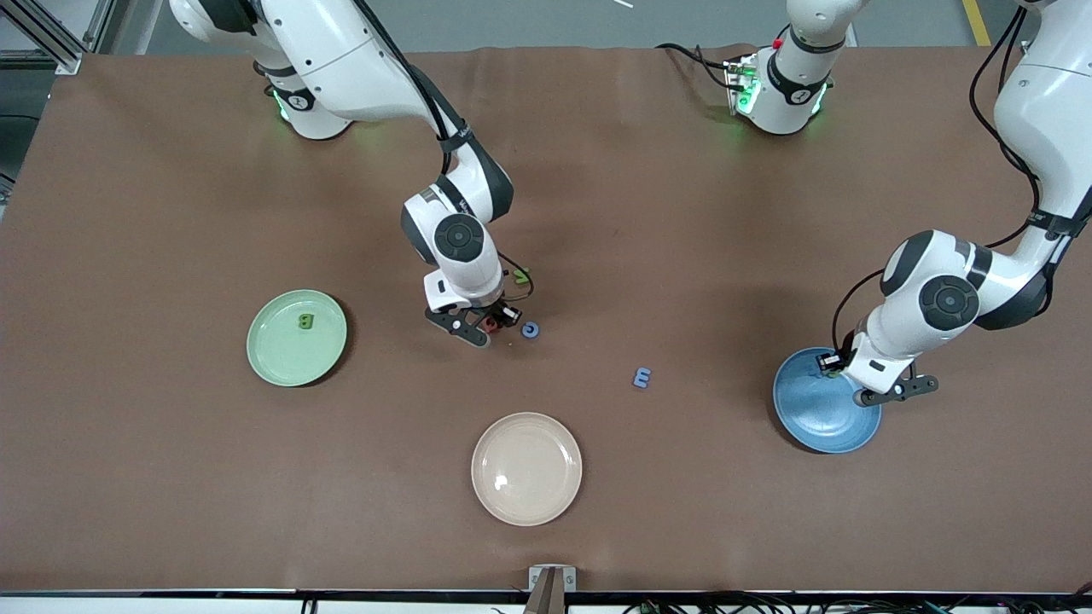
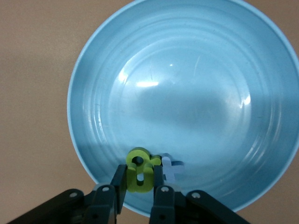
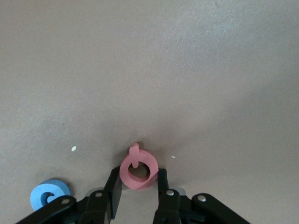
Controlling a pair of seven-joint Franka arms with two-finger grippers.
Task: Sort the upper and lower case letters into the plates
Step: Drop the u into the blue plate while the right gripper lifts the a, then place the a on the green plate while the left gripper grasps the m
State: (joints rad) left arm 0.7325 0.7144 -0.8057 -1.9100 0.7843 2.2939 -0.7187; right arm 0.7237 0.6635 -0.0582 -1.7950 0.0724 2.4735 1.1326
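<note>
Just above the frame's centre, our right hand [image 3: 136, 189] clamps the red letter [image 3: 137, 170] on the table [image 1: 171, 477]; we lift straight, clearing the blue letter [image 3: 50, 196]. At lower right, our left hand [image 2: 139, 186] grips a green letter [image 2: 140, 170] low over the blue plate [image 2: 196, 93].

The right tool [image 3: 138, 184] pinches a red ring-shaped letter [image 3: 137, 171], seemingly resting on the desk [image 3: 149, 70]; a blue letter [image 3: 49, 195] lies beside it.

Bare table [image 1: 725, 281] btwn blue e [image 1: 641, 378] & blue plate [image 1: 810, 426]; blue letter [image 1: 531, 330] crowding right jaws.
</note>
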